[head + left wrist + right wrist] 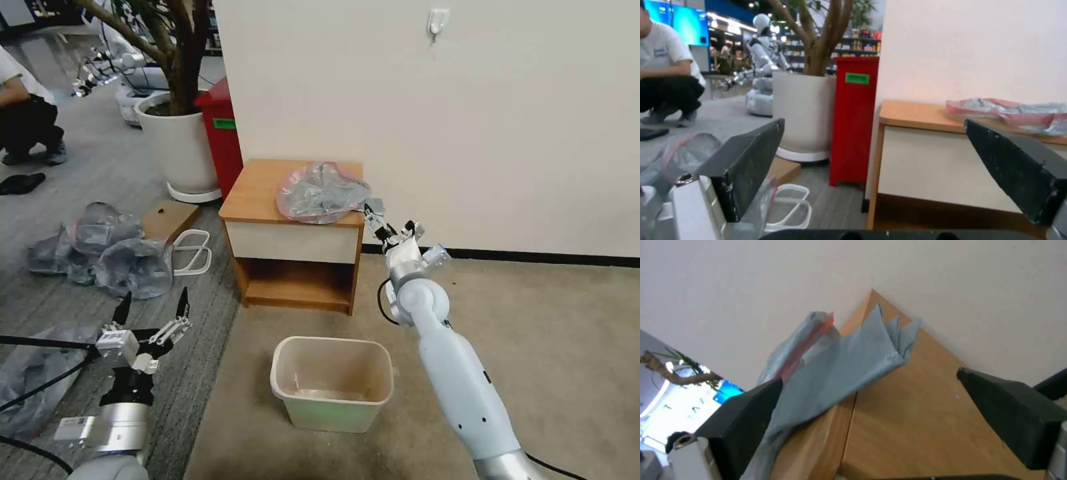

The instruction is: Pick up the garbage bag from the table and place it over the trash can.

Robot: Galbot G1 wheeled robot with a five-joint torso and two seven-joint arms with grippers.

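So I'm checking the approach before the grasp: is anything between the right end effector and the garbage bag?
Nothing visible. The right end effector is open at the table's right front corner, with the garbage bag's overhanging edge directly ahead of it.

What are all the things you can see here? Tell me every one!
garbage bag: one, grey with a pinkish-red rim, crumpled on the table top, a corner hanging past the right edge
table: one, light-brown wood with a white drawer front, against the wall
trash can: one, cream, on the carpet in front of the table
red bin: one, red, left of the table
plant pot: one, white, holding a tree, left of the red bin
plastic bags: several, grey, heaped on the floor at left
wall hook: one, white, high on the wall
left gripper: open, low at left, above the floor
right gripper: open, at the table's right front corner by the bag
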